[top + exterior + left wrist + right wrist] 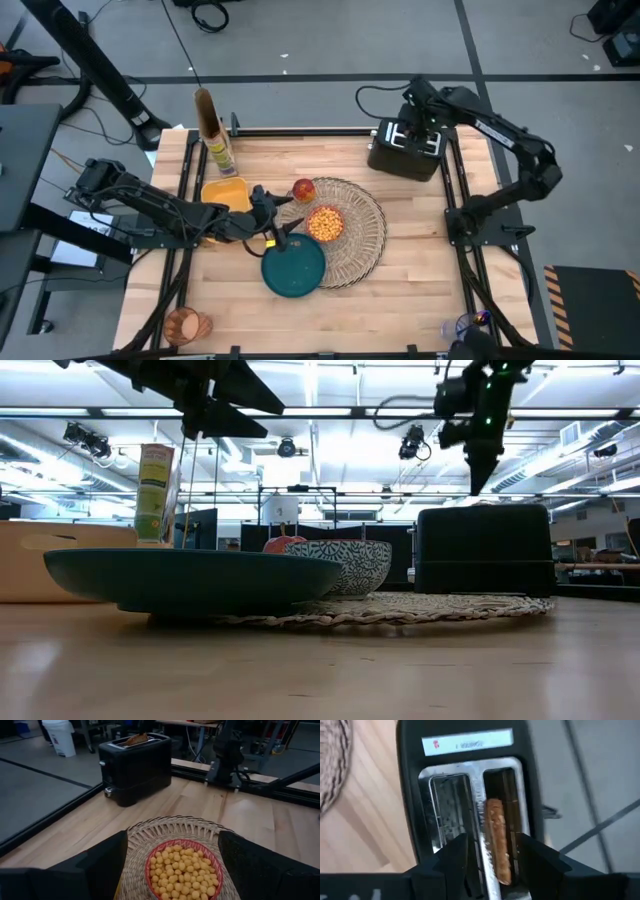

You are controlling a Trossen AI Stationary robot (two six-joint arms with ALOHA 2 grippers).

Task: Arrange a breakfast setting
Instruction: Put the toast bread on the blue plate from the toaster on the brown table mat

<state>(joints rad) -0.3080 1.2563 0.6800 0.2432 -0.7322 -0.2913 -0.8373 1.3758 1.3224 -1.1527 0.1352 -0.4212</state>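
Note:
A round straw placemat (362,232) lies mid-table. On it stands a small bowl (325,223), pink inside and full of yellow cereal balls, with a red apple (304,189) beside it. A teal plate (294,268) rests with its far-right rim on the mat's near-left edge. A brown toast slice (497,840) stands in a slot of the black toaster (405,150). My left gripper (278,230) hangs open above the table just left of the bowl (182,870). My right gripper (492,847) is partly open, closing, and points down above the toaster (485,550), its fingers on either side of the toast, clear of it.
A cereal box (215,140) and a yellow container (226,192) stand at the far left. A translucent orange cup (187,324) lies at the near left corner. A clear bluish cup shows at the near right corner. Bare wood lies right of the mat.

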